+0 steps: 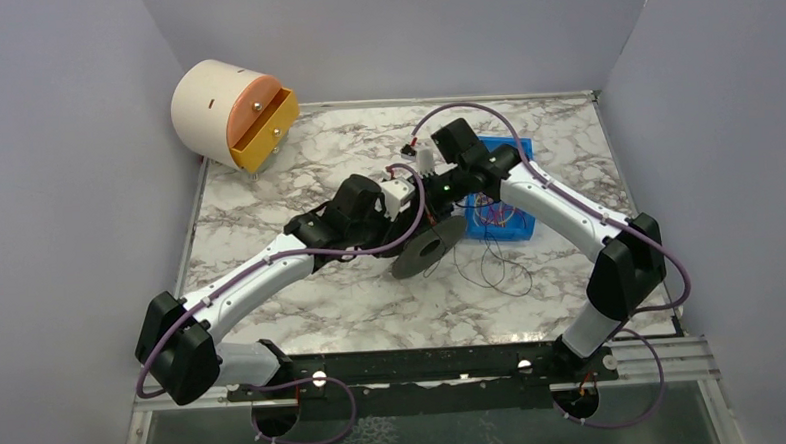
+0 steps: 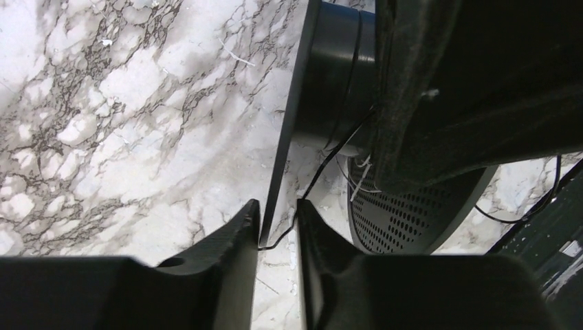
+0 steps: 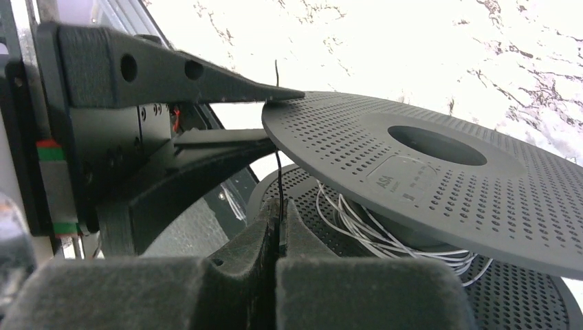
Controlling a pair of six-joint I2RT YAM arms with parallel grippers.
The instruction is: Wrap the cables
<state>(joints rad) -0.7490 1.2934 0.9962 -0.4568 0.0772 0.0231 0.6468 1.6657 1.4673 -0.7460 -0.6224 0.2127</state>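
Plain lilac walls [image 1: 381,32] close in a white marble-patterned table [image 1: 268,207] veined in grey. At its middle lies a black plastic spool [image 1: 428,250]: two flat perforated discs joined by a smooth round hub, tilted up on one edge. A few pale wires [image 3: 364,230] already sit loosely around the hub.

The left gripper [image 2: 277,210] straddles the rim of one disc with its matte black jaws narrowly apart. One finger lies against the disc face, and a sliver of gap shows at the other. The right gripper [image 3: 278,213] is just beside the spool with its padded fingers pressed together, pinching the hair-thin black strand [image 3: 279,172].

From that pinch the strand runs straight and taut across the disc rim, close by the left gripper. Its slack tail loops over the marble on the right arm's side of the spool. The right arm therefore leads, and I judge its next move must be to let go of the strand once the left gripper has closed.

The other cables [image 1: 489,216], red, yellow and orange, lie tangled in a shallow blue plastic tray [image 1: 521,146] just beyond the spool. A cream drum [image 1: 229,114] with an orange drawer stands well away from it.
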